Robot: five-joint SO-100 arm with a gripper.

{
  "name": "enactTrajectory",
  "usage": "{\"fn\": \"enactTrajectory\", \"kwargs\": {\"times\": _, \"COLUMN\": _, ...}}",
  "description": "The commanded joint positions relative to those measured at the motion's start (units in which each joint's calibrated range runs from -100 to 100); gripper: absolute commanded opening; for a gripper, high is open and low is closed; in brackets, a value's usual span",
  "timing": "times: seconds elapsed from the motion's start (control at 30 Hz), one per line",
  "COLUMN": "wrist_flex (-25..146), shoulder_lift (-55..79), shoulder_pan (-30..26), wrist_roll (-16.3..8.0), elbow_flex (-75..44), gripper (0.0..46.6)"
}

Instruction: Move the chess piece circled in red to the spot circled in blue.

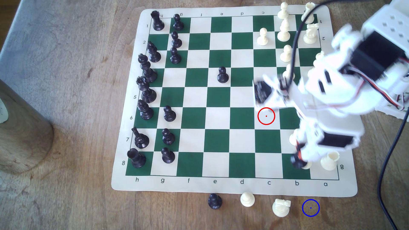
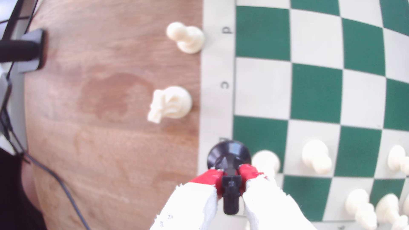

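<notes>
The chess piece (image 2: 229, 152), a glossy black knight, hangs between the red-tipped fingers (image 2: 209, 177) of my gripper (image 2: 231, 175), which is shut on its upper part. Its round base is over the mat's border by the b-file label. In the exterior view the gripper (image 1: 299, 159) and the dark knight (image 1: 296, 163) are blurred above the b8 corner of the board. The red ring (image 1: 266, 116) now circles a bare cream square. The spot (image 1: 310, 207), a blue ring on bare wood, lies off the mat, below the piece and slightly toward the exterior view's right.
Off the mat's near edge stand a cream knight (image 1: 281, 207), a cream pawn (image 1: 247, 199) and a black pawn (image 1: 214, 200). A cream rook (image 1: 329, 160) stands on a8 beside the gripper. A black cable (image 1: 385, 168) runs down the exterior view's right.
</notes>
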Motion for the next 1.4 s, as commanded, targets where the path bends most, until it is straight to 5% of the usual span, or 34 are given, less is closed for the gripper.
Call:
{"fn": "enactTrajectory", "kwargs": {"times": 0.0, "wrist_flex": -3.8, "shoulder_lift": 3.0, "shoulder_pan": -3.4, "wrist_roll": -0.3, "elbow_flex": -6.7, "gripper": 0.4}}
{"fn": "enactTrajectory", "kwargs": {"times": 0.4, "wrist_flex": -10.7, "shoulder_lift": 16.3, "shoulder_pan": -11.0, "wrist_roll": -1.0, "elbow_flex": -8.6, "gripper": 0.5}}
{"fn": "enactTrajectory", "kwargs": {"times": 1.2, "wrist_flex": -11.1, "shoulder_lift": 21.7, "shoulder_pan": -9.0, "wrist_roll": -0.4, "elbow_flex": -11.5, "gripper": 1.0}}
{"fn": "enactTrajectory", "kwargs": {"times": 1.33, "wrist_flex": -10.3, "shoulder_lift": 21.5, "shoulder_pan": -8.7, "wrist_roll": 0.0, "elbow_flex": -11.5, "gripper": 12.6}}
{"fn": "enactTrajectory", "kwargs": {"times": 1.37, "wrist_flex": -9.7, "shoulder_lift": 21.5, "shoulder_pan": -8.7, "wrist_roll": 0.5, "elbow_flex": -11.5, "gripper": 20.9}}
